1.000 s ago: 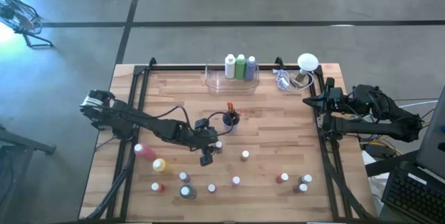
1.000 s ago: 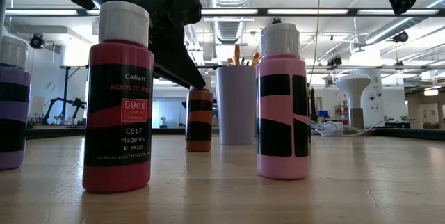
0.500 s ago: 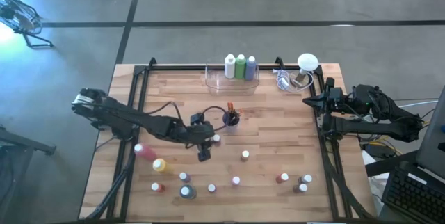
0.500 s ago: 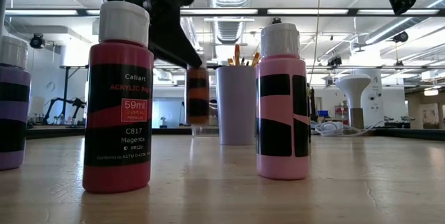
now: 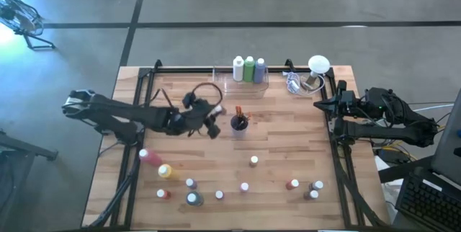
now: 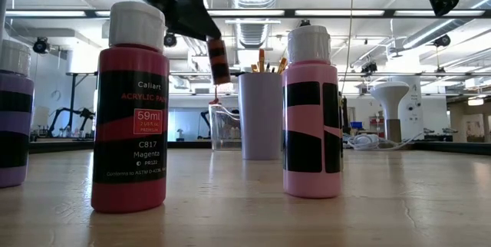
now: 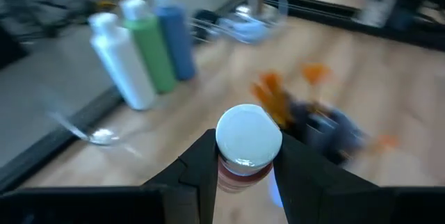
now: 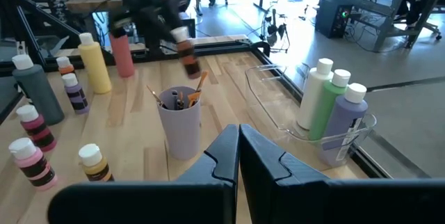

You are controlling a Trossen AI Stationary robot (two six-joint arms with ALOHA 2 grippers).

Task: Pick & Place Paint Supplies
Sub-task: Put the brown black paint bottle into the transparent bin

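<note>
My left gripper (image 5: 215,119) hangs over the table's middle, just left of the lavender brush cup (image 5: 238,123). It is shut on a small orange bottle with black stripes and a white cap (image 7: 248,138), which also shows in the low view (image 6: 219,60). At the far edge, a white, a green and a blue tall bottle (image 5: 248,69) stand in a clear tray (image 5: 220,82). Several small bottles (image 5: 244,186) stand along the near part of the table. At the table's right edge my right gripper (image 8: 238,142) waits shut, holding nothing. My left gripper pinches the orange bottle between its two fingers (image 7: 203,165), on the sides of the body just below the white cap (image 7: 243,176). The fingers come from the table's left, slanting down. The bottle is lifted clear of the table and hangs slightly tilted (image 6: 219,60).
A pink bottle (image 5: 150,155) and a yellow one (image 5: 165,170) are at the near left. A magenta bottle (image 6: 130,109) and a pink striped one (image 6: 311,116) stand right before the low camera. A white round lamp-like thing (image 5: 318,65) sits at the far right corner.
My left gripper has risen and gone toward the table's far edge, tipping up from pointing steeply down. It has lifted the orange bottle from where it stood beside the cup. The bottle now hangs tilted, well clear of the wood.
</note>
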